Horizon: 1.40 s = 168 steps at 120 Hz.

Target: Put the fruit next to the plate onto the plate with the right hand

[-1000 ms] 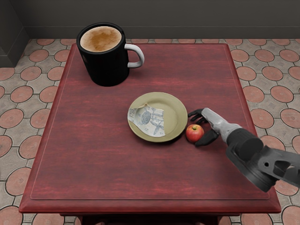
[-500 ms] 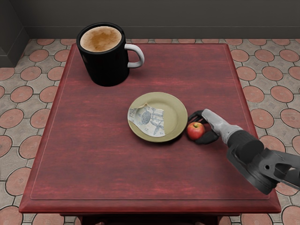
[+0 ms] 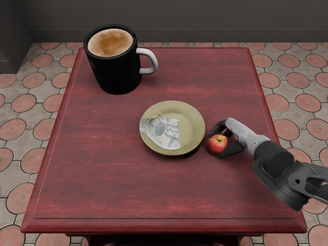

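A small red apple (image 3: 218, 144) lies on the red table just right of the olive-green plate (image 3: 190, 119). A crumpled bluish-white paper scrap (image 3: 162, 131) lies on the plate's left half. My right hand (image 3: 224, 139) comes in from the lower right, its dark fingers (image 3: 219, 126) curled around the apple's far and near sides. The apple seems to rest on the tabletop, right at the plate's rim. The left arm is out of view.
A large black mug (image 3: 116, 59) full of coffee, with a white handle, stands at the table's back left. The table's right edge (image 3: 269, 120) runs close behind my hand. Tiled floor surrounds the table.
My right hand has closed in around the apple, the fingers curling tighter. The apple has shifted slightly to the right and a little up in the picture, still beside the plate.
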Tool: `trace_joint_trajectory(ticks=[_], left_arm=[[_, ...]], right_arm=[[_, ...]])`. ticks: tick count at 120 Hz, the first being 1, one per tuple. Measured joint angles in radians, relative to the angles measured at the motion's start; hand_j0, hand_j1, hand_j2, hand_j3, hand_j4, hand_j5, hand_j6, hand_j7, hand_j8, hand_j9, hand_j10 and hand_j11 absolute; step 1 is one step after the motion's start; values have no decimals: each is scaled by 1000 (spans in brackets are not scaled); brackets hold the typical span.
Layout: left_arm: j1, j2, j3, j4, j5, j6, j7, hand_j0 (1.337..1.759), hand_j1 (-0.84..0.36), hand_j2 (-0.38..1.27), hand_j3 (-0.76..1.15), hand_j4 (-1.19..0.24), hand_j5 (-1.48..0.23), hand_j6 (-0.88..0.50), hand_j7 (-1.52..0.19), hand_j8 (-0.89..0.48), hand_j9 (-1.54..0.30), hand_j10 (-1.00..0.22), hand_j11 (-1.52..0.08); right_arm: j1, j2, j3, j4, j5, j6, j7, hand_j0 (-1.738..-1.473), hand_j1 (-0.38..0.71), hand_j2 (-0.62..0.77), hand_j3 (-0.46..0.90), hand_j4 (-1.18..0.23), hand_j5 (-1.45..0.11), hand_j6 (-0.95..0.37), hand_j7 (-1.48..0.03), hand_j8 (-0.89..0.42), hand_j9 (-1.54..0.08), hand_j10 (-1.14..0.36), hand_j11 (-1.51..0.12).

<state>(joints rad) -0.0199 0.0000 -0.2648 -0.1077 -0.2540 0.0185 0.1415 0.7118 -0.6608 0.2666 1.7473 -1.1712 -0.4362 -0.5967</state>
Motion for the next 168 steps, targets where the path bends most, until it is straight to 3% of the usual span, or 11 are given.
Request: trace_joint_trajectory(ticks=[1,2,5,9,10,22,48,87,127,168], left_arm=[[0,0,0,0,0,0,0,1658,349,0,0,-1,0,-1,0,-1,0,0,0],[0,0,0,0,0,0,0,1658,349,0,0,-1,0,-1,0,-1,0,0,0],[0,0,0,0,0,0,0,1658,349,0,0,-1,0,-1,0,-1,0,-1,0],[0,0,0,0,0,0,0,1658,349,0,0,-1,0,-1,0,-1,0,0,0],[0,0,0,0,0,0,0,1658,349,0,0,-1,0,-1,0,-1,0,-1,0],[0,0,0,0,1,0,0,1658,349,0,0,-1,0,-1,0,-1,0,0,0],[0,0,-1,0,1,0,0,1658,349,0,0,-1,0,-1,0,-1,0,0,0],[0,0,-1,0,0,0,0,1658,349,0,0,0,0,-1,0,0,0,0,0],[0,0,-1,0,1,0,0,1658,349,0,0,-1,0,-1,0,-1,0,0,0],[0,0,-1,0,1,0,0,1658,349,0,0,-1,0,-1,0,-1,0,0,0]], right_arm=[[0,-1,1,0,-1,1,0,-1654,266,251,0,-657,-804,-468,-858,-496,-839,-370,-512],[0,-2,2,0,0,1,-1,-1654,264,249,0,-657,-806,-469,-859,-497,-840,-367,-539],[0,-3,6,0,3,6,-1,-1654,261,246,0,-655,-816,-470,-861,-495,-850,-439,-380],[-1,-6,11,0,6,12,-2,-1654,257,242,0,-656,-824,-472,-868,-495,-857,-452,-382],[-1,-6,13,0,6,14,-1,-1654,257,242,0,-652,-831,-471,-870,-491,-866,-505,-273],[-3,-13,29,-1,17,30,-8,-1654,244,229,0,-644,-873,-472,-892,-484,-899,-520,-281],[-6,-19,89,-2,25,102,-13,-1653,231,218,0,-638,-955,-451,-949,-463,-968,-659,-749],[-11,-18,193,-2,36,219,-13,-1651,225,252,0,-601,-1071,-420,-1029,-445,-1061,-760,-1019],[6,22,301,-2,72,340,-14,-1649,167,164,-1,-599,-1142,-421,-1094,-437,-1129,-821,-1125],[56,107,310,-7,111,363,-14,-1648,139,131,1,-619,-1176,-415,-1118,-443,-1157,-841,-1160]])
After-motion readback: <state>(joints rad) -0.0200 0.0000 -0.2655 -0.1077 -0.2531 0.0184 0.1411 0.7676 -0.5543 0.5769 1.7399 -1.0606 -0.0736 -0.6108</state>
